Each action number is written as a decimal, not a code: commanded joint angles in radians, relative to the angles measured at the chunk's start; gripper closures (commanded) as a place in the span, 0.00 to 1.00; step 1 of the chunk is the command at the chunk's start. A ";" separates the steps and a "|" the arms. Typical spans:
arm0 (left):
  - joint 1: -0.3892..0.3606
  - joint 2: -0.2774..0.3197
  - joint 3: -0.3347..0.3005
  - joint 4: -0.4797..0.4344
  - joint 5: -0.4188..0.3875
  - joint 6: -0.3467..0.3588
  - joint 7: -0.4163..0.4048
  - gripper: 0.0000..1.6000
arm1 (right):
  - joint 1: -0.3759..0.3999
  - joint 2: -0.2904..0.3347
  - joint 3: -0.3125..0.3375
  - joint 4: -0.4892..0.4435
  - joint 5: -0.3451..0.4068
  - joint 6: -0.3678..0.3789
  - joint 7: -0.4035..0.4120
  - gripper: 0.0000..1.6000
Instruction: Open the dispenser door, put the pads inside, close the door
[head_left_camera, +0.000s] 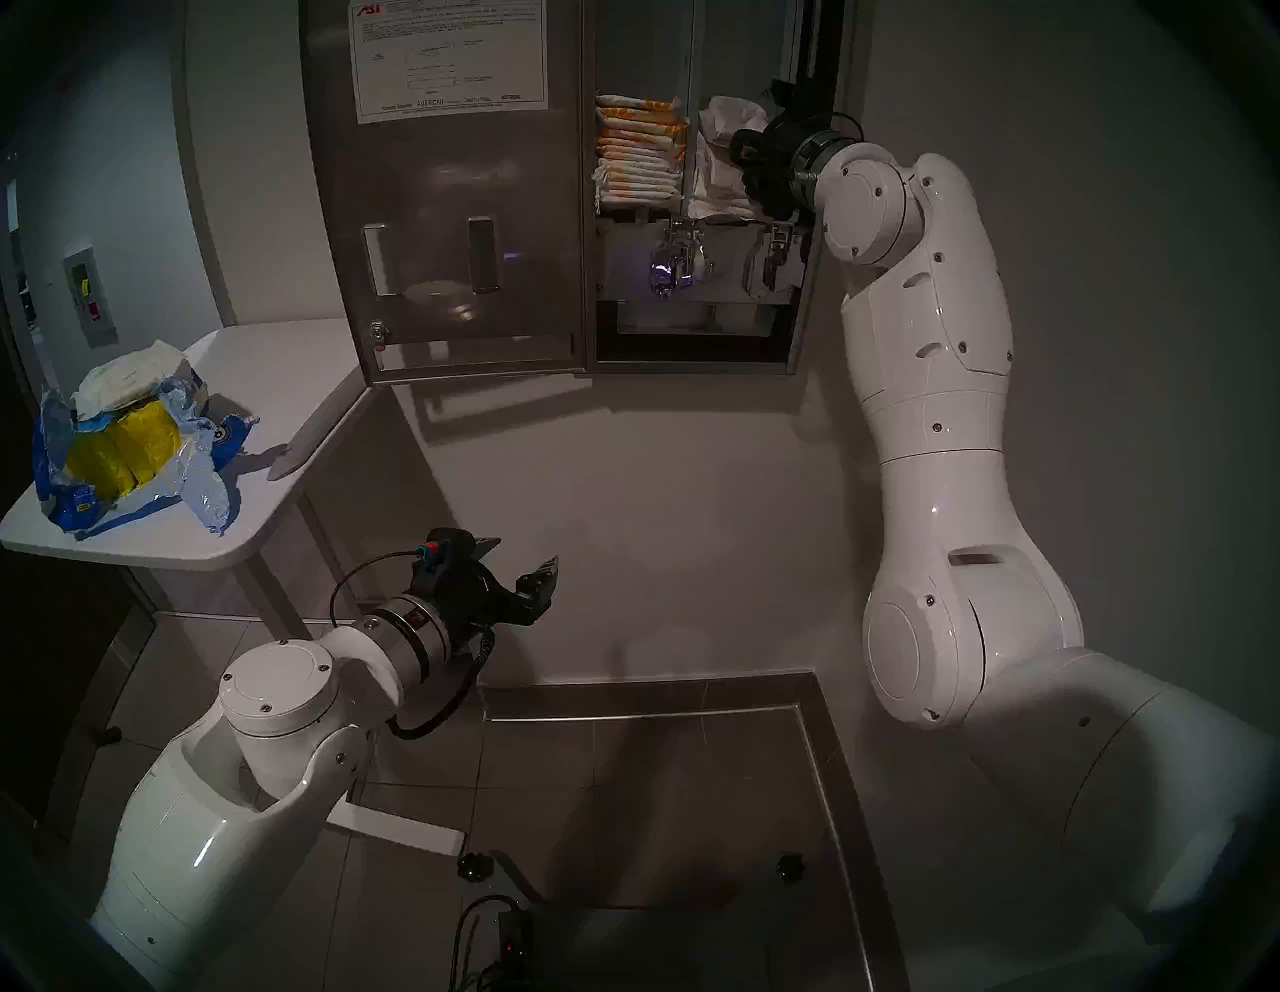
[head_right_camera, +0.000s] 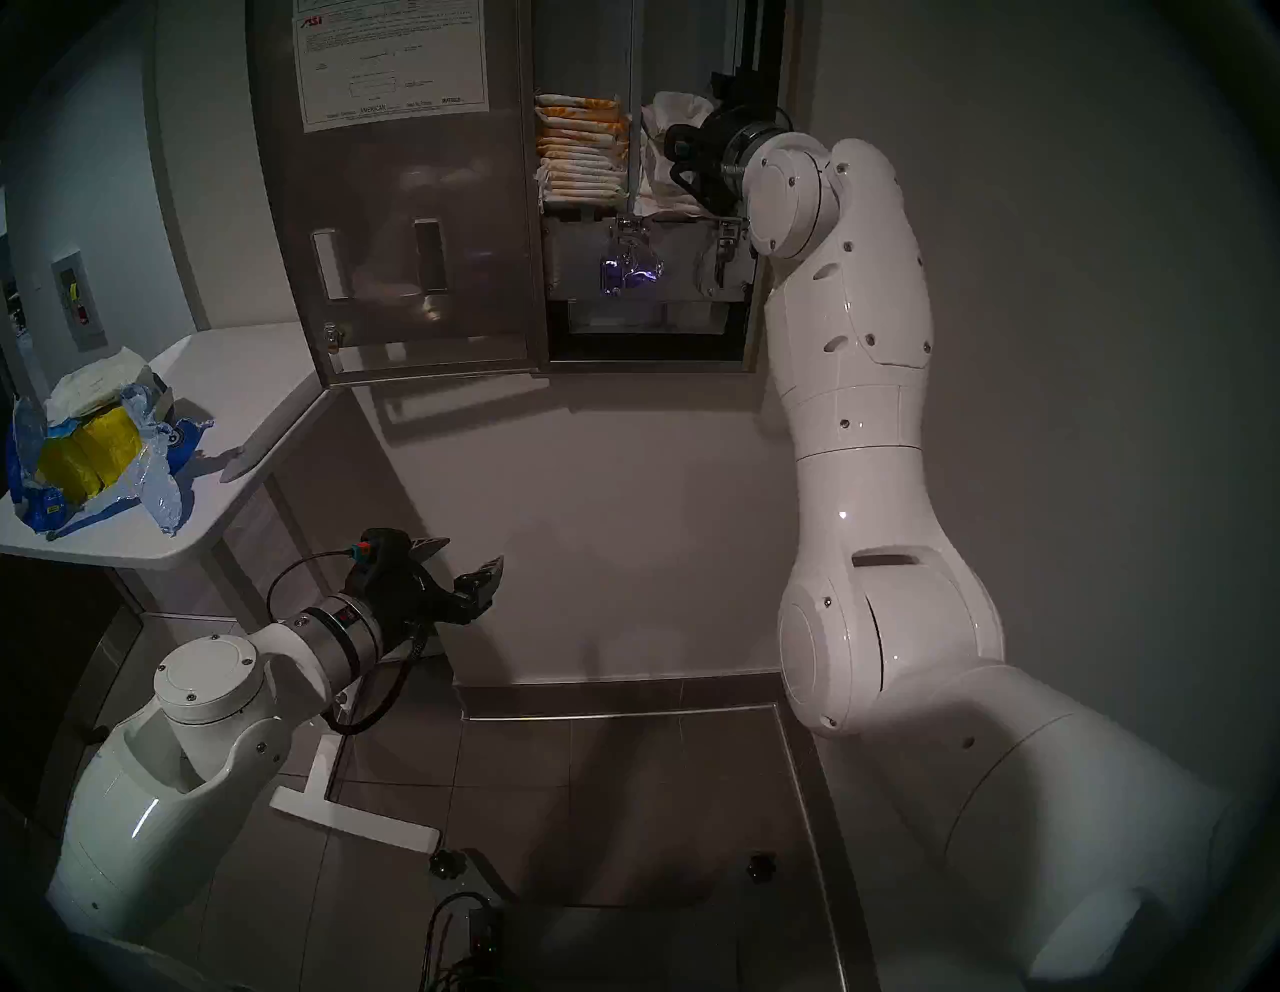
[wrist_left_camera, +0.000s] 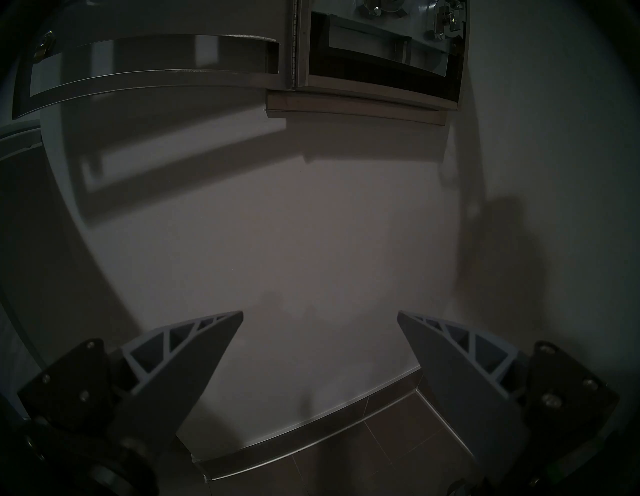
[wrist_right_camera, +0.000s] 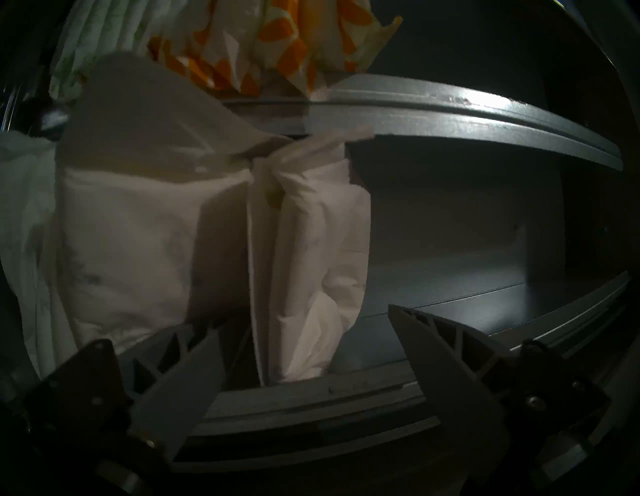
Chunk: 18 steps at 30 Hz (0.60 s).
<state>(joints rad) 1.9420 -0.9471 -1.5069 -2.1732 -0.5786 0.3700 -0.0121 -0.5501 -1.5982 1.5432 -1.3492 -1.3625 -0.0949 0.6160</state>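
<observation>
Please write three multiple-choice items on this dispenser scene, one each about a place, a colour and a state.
1. Where do the plain white pads sit?
A. The dispenser's right-hand compartment
B. On the floor
C. In the left claw

2. What colour is the print on the stacked pads in the left-hand compartment?
A. Green
B. Orange-yellow
C. Purple

3. How does the dispenser door stand?
A. Shut
B. Removed
C. Swung open

Answers: 1 A, they lie before the open right claw. 2 B, both the head and right wrist views show orange patches. 3 C, its instruction sheet faces out.
</observation>
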 joint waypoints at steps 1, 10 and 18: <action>-0.015 0.001 -0.014 -0.030 0.003 -0.010 0.002 0.00 | 0.003 -0.018 0.032 -0.026 0.056 0.005 0.091 0.00; -0.015 0.000 -0.014 -0.030 0.003 -0.009 0.002 0.00 | -0.023 -0.025 0.064 -0.114 0.112 0.017 0.212 0.00; -0.015 0.000 -0.014 -0.030 0.003 -0.009 0.001 0.00 | -0.034 -0.020 0.076 -0.143 0.121 0.019 0.244 0.00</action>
<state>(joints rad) 1.9421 -0.9480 -1.5073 -2.1734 -0.5779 0.3704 -0.0129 -0.5704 -1.6192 1.6102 -1.4402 -1.2600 -0.0821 0.8006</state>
